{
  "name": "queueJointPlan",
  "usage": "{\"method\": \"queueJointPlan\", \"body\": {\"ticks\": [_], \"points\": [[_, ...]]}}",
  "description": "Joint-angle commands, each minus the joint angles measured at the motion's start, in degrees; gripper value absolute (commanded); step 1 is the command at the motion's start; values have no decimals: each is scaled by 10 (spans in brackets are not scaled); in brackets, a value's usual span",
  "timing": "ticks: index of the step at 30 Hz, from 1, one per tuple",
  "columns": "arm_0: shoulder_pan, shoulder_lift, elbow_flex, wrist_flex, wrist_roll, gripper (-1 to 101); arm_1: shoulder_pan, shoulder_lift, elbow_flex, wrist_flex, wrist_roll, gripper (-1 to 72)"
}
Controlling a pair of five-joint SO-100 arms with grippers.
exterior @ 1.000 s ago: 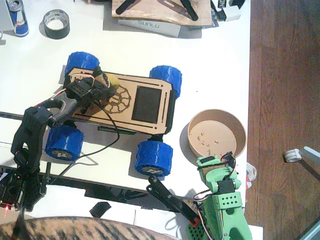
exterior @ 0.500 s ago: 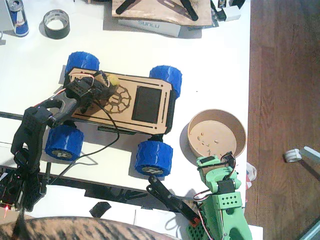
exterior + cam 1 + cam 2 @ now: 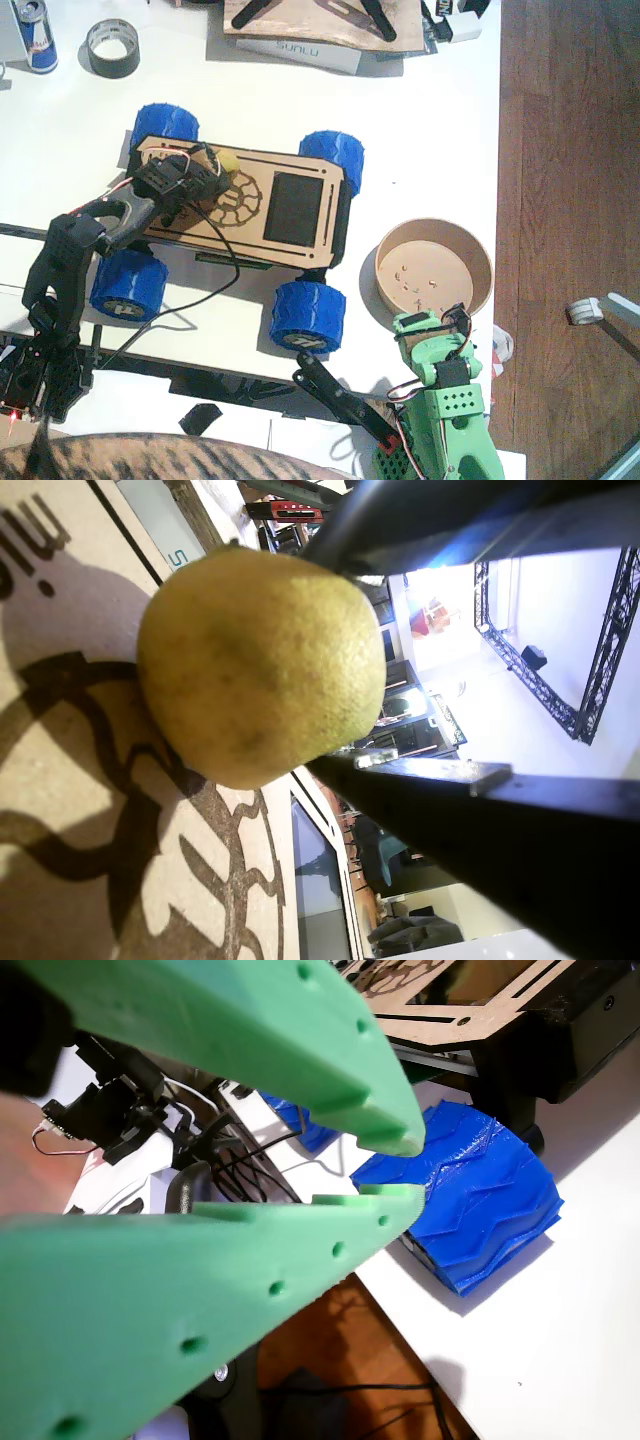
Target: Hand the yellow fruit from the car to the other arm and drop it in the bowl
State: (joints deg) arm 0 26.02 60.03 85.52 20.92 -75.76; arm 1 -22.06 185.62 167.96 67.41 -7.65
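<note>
— Where is the small dull-yellow round fruit [image 3: 227, 162]?

— On the light-wood car deck [image 3: 290, 210] at its upper-left end, by the engraved round emblem [image 3: 235, 200]. In a wrist view the fruit [image 3: 262, 667] sits on the wood, its shadow falling left across the engraving.

— And the black left gripper [image 3: 205, 168]?

— Parted around the fruit. One dark finger [image 3: 500, 820] runs under its lower right, the other passes its upper right; whether either touches, I cannot tell.

— The bright green right gripper [image 3: 432, 327]?

— At the lower right, just below the rim of the round tan-brown bowl [image 3: 434, 265]. In a wrist view its green fingers [image 3: 300, 1050] are slightly apart at the tips, with nothing between them, and a fat blue wheel [image 3: 480, 1200] lies beyond.

— Free room?

— Bare white table [image 3: 420, 150] between the car's right end and the bowl, and above the bowl. The bowl is close to the table's right edge. At the upper left are a black tape roll [image 3: 111, 47] and a blue can [image 3: 37, 35], well apart from the car.
</note>
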Motion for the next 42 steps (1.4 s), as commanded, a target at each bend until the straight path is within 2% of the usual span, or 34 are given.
{"method": "queueJointPlan", "body": {"ticks": [1, 4, 14, 21, 24, 30, 34, 36, 39, 42], "points": [[12, 65, -9, 0, -5, -1, -1, 5, -25, 5, -7, 1], [13, 129, -8, 50, -5, -1, 0, 3, -31, 6, -7, 1], [11, 446, 1, 315, 2, -1, -11, -64, -100, -7, -22, 1], [14, 671, 118, 379, -4, -1, -25, -152, -211, -15, -46, 0], [43, 758, 189, 425, -5, -1, -53, -196, -287, 14, -39, 0], [117, 894, 354, 357, -22, -2, -157, -291, -424, 91, 12, -1], [163, 950, 425, 332, -62, -2, -206, -336, -481, 97, 81, -1], [195, 971, 444, 330, -76, -1, -245, -355, -510, 107, 85, -1], [237, 1004, 465, 322, -90, -1, -296, -371, -536, 98, 50, -1], [279, 1032, 471, 333, -103, -2, -349, -352, -516, 47, -64, -1]]}}
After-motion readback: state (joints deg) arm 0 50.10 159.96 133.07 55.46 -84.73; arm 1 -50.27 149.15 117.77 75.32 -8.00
